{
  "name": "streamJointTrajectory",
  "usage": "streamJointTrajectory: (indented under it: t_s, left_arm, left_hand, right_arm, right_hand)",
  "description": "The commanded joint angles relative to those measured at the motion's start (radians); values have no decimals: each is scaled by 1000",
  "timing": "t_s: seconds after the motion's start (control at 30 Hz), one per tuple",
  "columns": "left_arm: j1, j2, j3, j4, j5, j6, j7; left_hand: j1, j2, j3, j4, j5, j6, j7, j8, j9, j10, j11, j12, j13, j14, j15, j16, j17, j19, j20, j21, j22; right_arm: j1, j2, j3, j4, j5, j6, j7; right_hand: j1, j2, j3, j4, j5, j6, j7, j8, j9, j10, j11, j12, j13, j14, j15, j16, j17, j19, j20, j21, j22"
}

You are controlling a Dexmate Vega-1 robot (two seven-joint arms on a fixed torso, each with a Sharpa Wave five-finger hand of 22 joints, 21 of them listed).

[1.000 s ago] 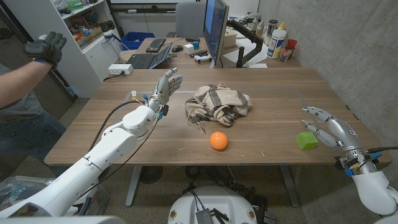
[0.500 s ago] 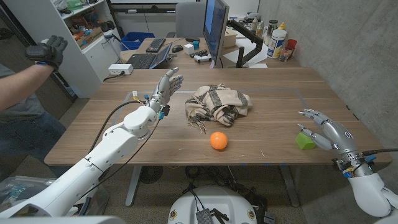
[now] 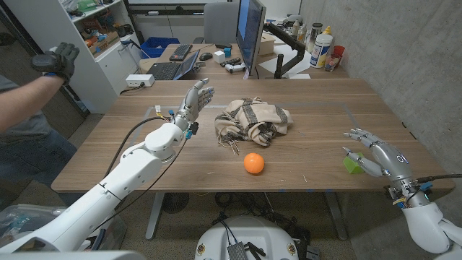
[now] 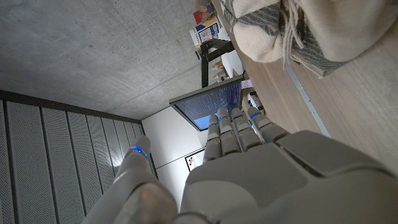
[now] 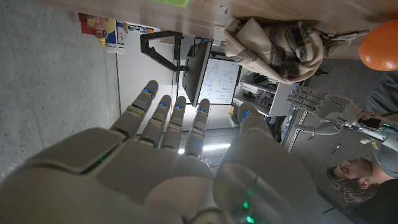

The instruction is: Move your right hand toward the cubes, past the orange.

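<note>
Hovering over the desk's right edge, the right hand [image 3: 377, 153] has its fingers [image 3: 356, 134] spread and released, grasping nothing. One green cube [image 3: 351, 165] lies on the desk [image 3: 317, 101] just beside this hand, partly hidden behind its fingers; whether they touch it cannot be told. In the right wrist view the same hand [image 5: 168, 162] shows from behind with straight, separated fingers, a sliver of the cube [image 5: 172, 2] at the frame's edge, and the orange [image 5: 380, 37] beyond.

In the head view the orange [image 3: 253, 163] sits near the desk's front edge, about midway along it and well apart from the cube. Just behind it, toward the desk's middle, lies a crumpled beige cloth with dark stripes [image 3: 252, 120], not touching the fruit.

The left hand [image 3: 195, 99] is raised above the desk's left half, fingers extended forward and loose, holding nothing; it stands near the cloth's left side but apart from it. The left wrist view shows this hand [image 4: 261, 168] from behind with the striped cloth [image 4: 298, 28] ahead of it.

A person's black-gloved hand [image 3: 56, 58] is lifted beyond the desk's far left corner. A monitor [image 3: 250, 32] stands behind the far edge.
</note>
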Motion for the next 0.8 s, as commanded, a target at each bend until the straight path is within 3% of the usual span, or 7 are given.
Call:
streamJointTrajectory:
  t_s: [0.03, 0.8]
  left_arm:
    - [11, 7, -2, -40, 2, 32, 23]
    - [-24, 6, 19, -42, 6, 47, -7]
  left_hand:
    - [3, 0, -3, 3, 7, 2, -3, -1, 5, 3, -4, 6, 3, 2, -8, 4, 3, 8, -14, -2, 2]
    - [4, 2, -8, 3, 10, 3, -2, -3, 5, 4, -5, 5, 3, 3, -8, 4, 3, 7, -13, -4, 3]
  right_arm:
    - [20, -55, -66, 28, 26, -17, -53]
    - [28, -105, -120, 14, 66, -25, -105]
  right_hand:
    - [7, 2, 5, 4, -3, 10, 0, -5, 2, 6, 0, -3, 3, 7, -7, 0, 3, 1, 2, -2, 1]
    - [6, 6, 7, 6, -5, 12, 1, -10, 3, 8, 1, -4, 4, 15, -4, 2, 4, 0, 7, -1, 1]
